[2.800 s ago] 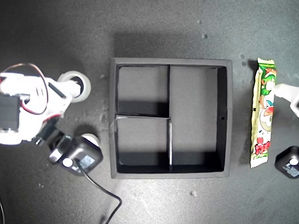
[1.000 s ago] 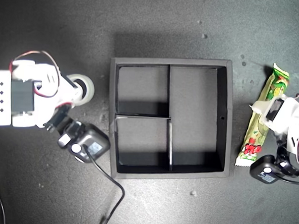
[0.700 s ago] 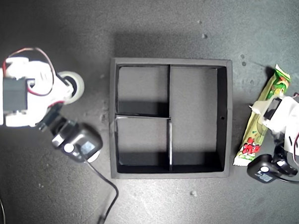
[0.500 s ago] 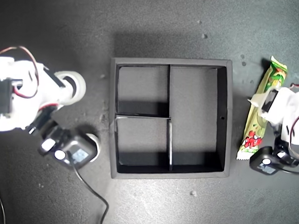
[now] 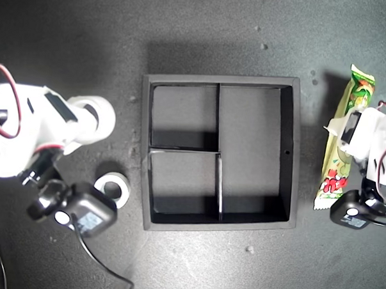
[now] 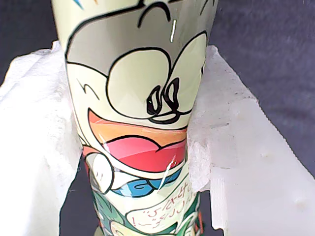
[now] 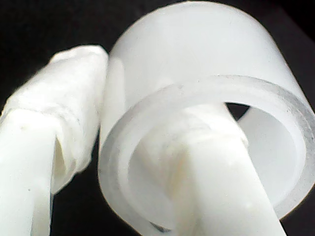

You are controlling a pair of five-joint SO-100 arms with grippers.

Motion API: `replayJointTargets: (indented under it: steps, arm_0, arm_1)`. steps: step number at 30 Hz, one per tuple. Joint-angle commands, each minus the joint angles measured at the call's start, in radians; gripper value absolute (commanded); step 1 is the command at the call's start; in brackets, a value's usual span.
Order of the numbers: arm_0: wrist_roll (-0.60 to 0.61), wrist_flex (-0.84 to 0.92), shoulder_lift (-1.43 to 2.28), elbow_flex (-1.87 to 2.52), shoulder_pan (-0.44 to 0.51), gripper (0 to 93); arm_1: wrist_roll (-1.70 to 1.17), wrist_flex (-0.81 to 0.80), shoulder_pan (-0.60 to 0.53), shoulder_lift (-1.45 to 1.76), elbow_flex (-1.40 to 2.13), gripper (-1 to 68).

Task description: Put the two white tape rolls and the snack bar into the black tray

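**Tray has nothing in it; one roll and the snack bar are held**

The black tray (image 5: 294,149) sits in the middle of the dark surface (image 5: 204,30). It has two small square parts on the exterior view's left and one long part on the exterior view's right. All three parts have nothing in them.

My first end effector (image 6: 135,142) is on the exterior view's right, just beside the tray's right wall. It is closed tight on the snack bar (image 5: 346,135). In the first wrist view its white padded fingers (image 6: 34,142) press both sides of the packet, on the cartoon face. The snack bar is outside the tray, nearly in line with that wall and tilted a bit.

My second end effector (image 7: 133,147) is on the exterior view's left, well apart from the tray. It grips one white tape roll (image 5: 95,118). In the second wrist view one finger goes through the roll's hole and the other padded finger (image 7: 64,128) presses on its outside.

The other white tape roll (image 5: 113,187) lies flat on the surface, near the tray's left wall, just beside the black camera (image 5: 84,213) on the arm.
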Motion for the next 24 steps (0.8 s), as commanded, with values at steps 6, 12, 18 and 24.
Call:
replayJointTargets:
  steps: [6,12,18,24]
  arm_0:
    - [0.029,0.005,-0.138,-0.247,0.023,0.1]
    - [0.063,0.02,-0.288,-0.422,0.015,0.1]
    - [0.101,0.038,-0.48,-0.597,-0.008,0.1]
    - [0.126,0.095,-0.646,-0.793,-0.026,0.1]
  arm_1:
    - [-0.091,0.187,0.031,0.008,-0.331,7.9]
    - [-0.112,0.161,0.023,0.005,-0.474,8.1]
    - [-0.1,0.052,-0.025,-0.081,-0.525,7.4]
    - [-0.089,0.064,-0.063,-0.302,-0.742,7.9]
